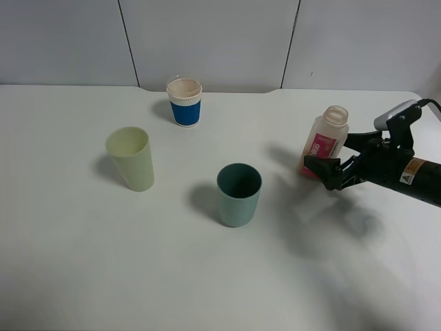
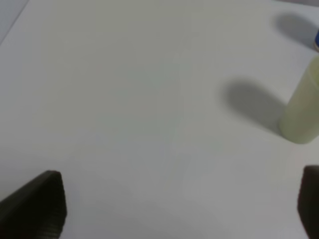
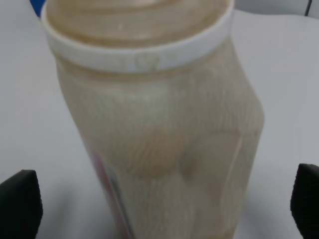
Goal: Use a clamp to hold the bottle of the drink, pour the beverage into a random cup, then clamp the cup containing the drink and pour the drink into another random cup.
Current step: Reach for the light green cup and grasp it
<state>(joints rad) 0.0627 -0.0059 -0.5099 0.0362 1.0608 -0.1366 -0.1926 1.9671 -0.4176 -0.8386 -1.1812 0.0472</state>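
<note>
The bottle [image 1: 323, 142] stands on the table at the right, uncapped, with a pink-red label. My right gripper [image 1: 340, 157] is open, one jaw on each side of the bottle's lower body. The right wrist view is filled by the bottle [image 3: 154, 124], holding pale beige beverage [image 3: 159, 169], with both black fingertips [image 3: 19, 204] well apart from its sides. The teal cup [image 1: 239, 194] stands mid-table and the pale yellow-green cup [image 1: 131, 158] to its left. My left gripper [image 2: 172, 204] is open over bare table, out of the exterior high view, with the pale green cup [image 2: 301, 109] beyond it.
A blue-sleeved paper cup [image 1: 184, 102] stands at the back of the white table [image 1: 103, 262], near the grey wall panels. A sliver of its blue sleeve [image 2: 316, 41] shows in the left wrist view.
</note>
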